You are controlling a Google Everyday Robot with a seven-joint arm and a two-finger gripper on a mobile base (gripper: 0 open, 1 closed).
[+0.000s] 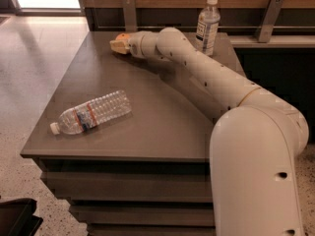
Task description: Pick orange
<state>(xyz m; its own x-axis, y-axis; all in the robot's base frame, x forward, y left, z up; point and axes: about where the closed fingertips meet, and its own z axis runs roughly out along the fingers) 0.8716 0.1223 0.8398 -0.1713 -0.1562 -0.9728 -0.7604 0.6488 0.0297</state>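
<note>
Finds the gripper (pixel 118 45) stretched out to the far left corner of the tabletop (pixel 162 127), low over the surface at the end of a long reach. Shows only a sliver of the orange (pixel 121 35) there, right at the gripper's tip and mostly hidden behind it. Has the jaws just closed, but cannot tell whether they are pressed together or pinching the fruit.

Probably sits at the grasp itself, with the lift not yet made. Risks pushing the orange instead of gripping it: round, smooth, close to the far edge, so likely to roll off if nudged. Risks a slip on the lift too, if caught off-centre on that curved peel. Puts the forearm just beside the upright bottle (pixel 207 18); could topple it with a sideways swing. Leaves the lying bottle (pixel 91 113) well apart near the front, unlikely to matter.
</note>
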